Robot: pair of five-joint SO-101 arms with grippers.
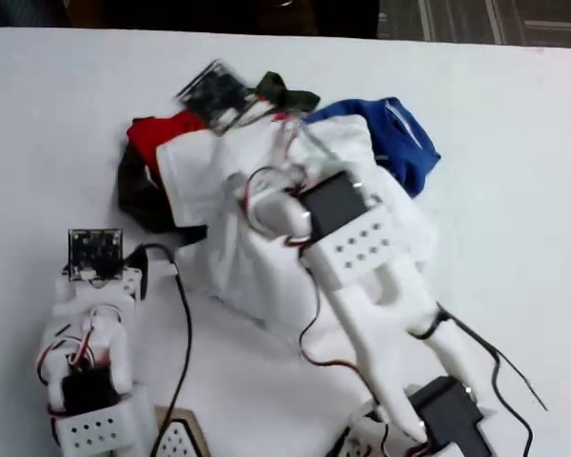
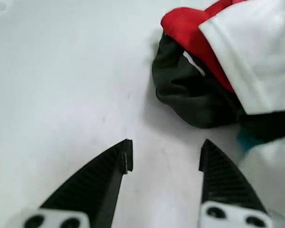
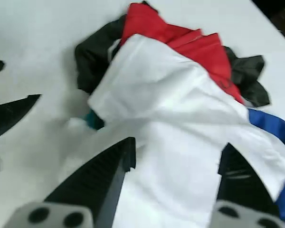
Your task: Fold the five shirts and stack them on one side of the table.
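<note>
The right arm (image 1: 362, 257), nearest the lens, stretches from the table's near edge out over a heap of unfolded shirts, its right claw (image 3: 176, 152) hanging just above the cloth with its fingers spread wide and holding nothing. The white table (image 1: 514, 238) carries the whole pile toward its far middle. A white shirt (image 1: 200, 171) is the biggest piece, draped loose and rumpled over the rest. A blue shirt (image 1: 400, 138) is bunched at the pile's right, a red shirt (image 1: 157, 131) pokes out at the far left, and a black shirt (image 1: 138, 195) is crumpled beneath the red one, at the edge closest to the left arm (image 1: 90, 352). A small teal scrap (image 3: 91, 119) peeks from under the white hem. The left claw (image 2: 166, 145) hovers over bare table near the black cloth, fingers apart and empty. All of it looks light, limp and prone to slide on the smooth top. A pinch at the white shirt's hem or a corner seems the surest hold for lifting it clear without dragging its neighbours.
</note>
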